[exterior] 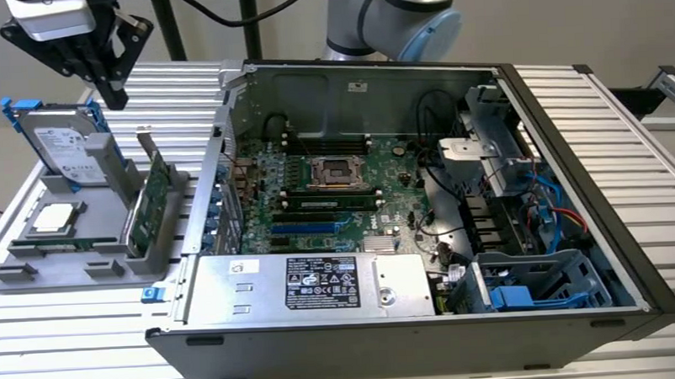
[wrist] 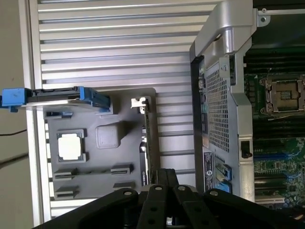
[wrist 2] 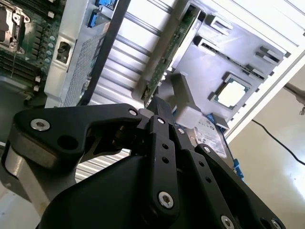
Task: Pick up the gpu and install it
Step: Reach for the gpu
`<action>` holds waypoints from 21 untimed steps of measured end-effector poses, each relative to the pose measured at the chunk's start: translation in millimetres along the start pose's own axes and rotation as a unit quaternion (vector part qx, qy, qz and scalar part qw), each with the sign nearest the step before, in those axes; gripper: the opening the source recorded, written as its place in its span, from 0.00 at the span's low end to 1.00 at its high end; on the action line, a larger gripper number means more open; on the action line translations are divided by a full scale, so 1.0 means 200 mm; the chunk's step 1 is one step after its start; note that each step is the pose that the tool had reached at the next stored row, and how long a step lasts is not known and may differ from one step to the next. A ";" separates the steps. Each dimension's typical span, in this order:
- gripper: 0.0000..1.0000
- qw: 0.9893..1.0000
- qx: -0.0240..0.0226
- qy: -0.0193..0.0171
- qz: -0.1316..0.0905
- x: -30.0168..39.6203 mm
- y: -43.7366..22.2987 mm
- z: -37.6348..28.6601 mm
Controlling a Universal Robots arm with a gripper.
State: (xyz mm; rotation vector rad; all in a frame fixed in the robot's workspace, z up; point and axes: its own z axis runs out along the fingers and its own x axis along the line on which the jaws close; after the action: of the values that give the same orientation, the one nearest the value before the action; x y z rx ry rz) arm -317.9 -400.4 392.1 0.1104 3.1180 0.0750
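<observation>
The gpu, one green circuit card, stands on its long edge in a slot of the single grey moulded tray, at the exterior view's left; its long axis runs near-to-far beside the case wall, with the silver metal bracket at the far end; both wrist views catch it edge-on. One hard drive in a blue frame stands furthest left; one square processor chip lies flat and one thin memory stick stands on its long edge in the tray. Above the tray hangs the one black gripper, jaws drawn together and gripping nothing, clear of the card. To the right lies one open computer case of grey sheet metal, its green motherboard exposed, on a ribbed aluminium table.
</observation>
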 end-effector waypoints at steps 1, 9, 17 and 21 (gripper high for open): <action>0.00 1.000 0.000 0.000 0.000 0.006 -0.002 0.000; 0.00 1.000 0.000 0.000 0.000 0.046 -0.017 -0.002; 0.00 1.000 0.000 0.000 0.000 0.064 -0.047 -0.004; 0.00 1.000 0.000 0.000 0.000 0.070 -0.072 -0.005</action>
State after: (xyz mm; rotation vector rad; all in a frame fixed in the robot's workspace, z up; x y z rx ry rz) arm -332.9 -413.8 392.1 0.1104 3.1181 0.0750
